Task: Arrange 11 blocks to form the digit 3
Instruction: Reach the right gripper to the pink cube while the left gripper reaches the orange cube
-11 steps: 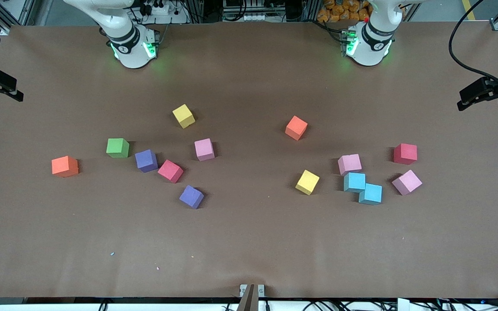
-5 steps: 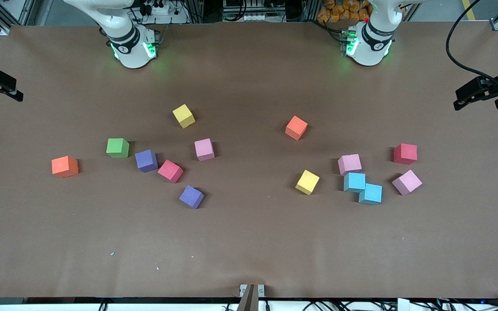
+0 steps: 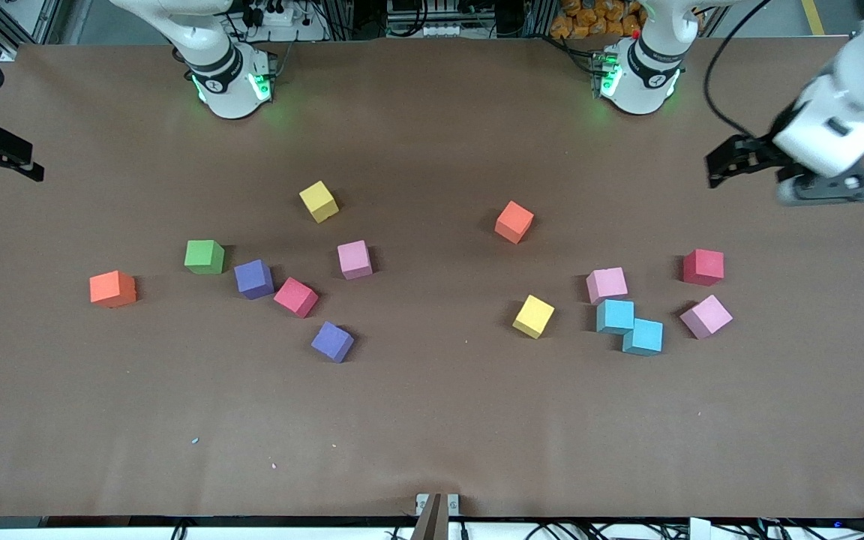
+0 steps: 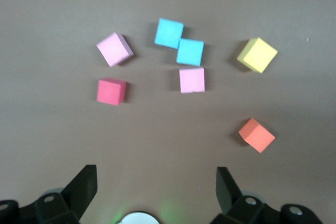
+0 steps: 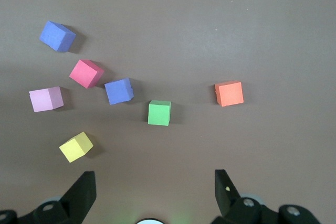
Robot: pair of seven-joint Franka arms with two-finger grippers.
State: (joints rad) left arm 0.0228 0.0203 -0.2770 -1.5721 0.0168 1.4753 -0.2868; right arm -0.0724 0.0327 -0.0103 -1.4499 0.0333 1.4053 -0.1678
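Left pincer (image 3: 724, 161) has swung in, open, above red block (image 3: 703, 267).

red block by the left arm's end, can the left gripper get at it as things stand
Probably yes: the left gripper hangs open above bare table, and the red block stands alone, apart from the pink block.

A brown table (image 3: 432, 420) carried scattered cubes. Toward the left arm's end lay two touching cyan blocks (image 3: 629, 326), two pink blocks (image 3: 607, 285), a red (image 3: 703, 267), a yellow (image 3: 533, 316) and an orange block (image 3: 514, 221). Toward the right arm's end lay a green cube (image 3: 204, 256) among two purple blocks (image 3: 254, 279) and others.
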